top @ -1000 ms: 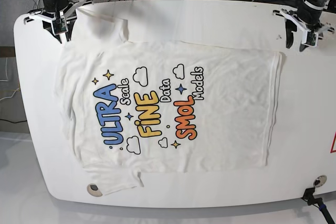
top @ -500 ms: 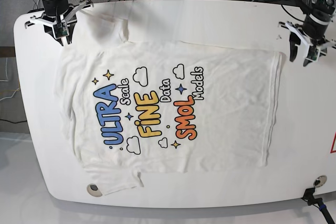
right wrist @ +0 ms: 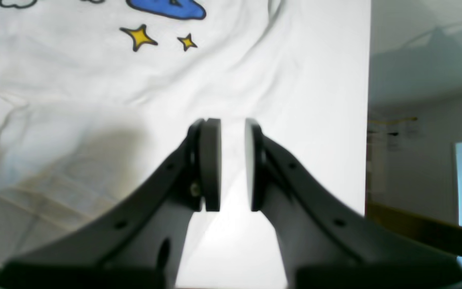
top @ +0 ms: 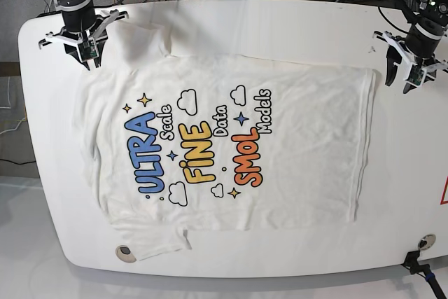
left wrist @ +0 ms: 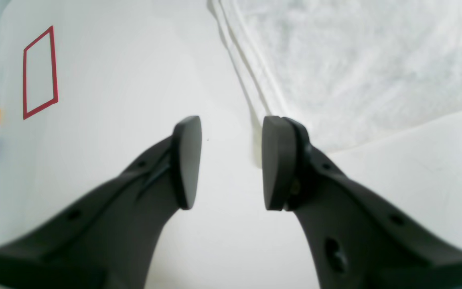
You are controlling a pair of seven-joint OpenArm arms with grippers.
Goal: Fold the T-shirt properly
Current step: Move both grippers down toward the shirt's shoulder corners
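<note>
On the left of the base view my right gripper point(top: 82, 52) hovers with its jaws narrowly parted and nothing between them. It sits at the upper sleeve and shoulder corner of the large white short-sleeved cloth T-shirt point(top: 231, 145), which lies flat and print-up on the smooth white counter point(top: 280, 22). In the right wrist view the cloth spreads ahead of and to the left of this gripper point(right wrist: 226, 160), soft ripples running through it near the yellow stars.

I judge the shirt light, limp and easily rumpled; it will sag and drag if lifted by one point, so it wants two matched holds. A pinch on a seamed edge should grip better than on the single thin layer.

Across the printed chest to the right, the hem runs as a thick doubled band. My left gripper point(top: 408, 68) stands partly open and empty just beyond that hem's upper corner. In the left wrist view the corner lies beside the right-hand pad point(left wrist: 273, 160) of this gripper point(left wrist: 231, 162), bare counter under the gap. That corner looks the natural hold.
</note>
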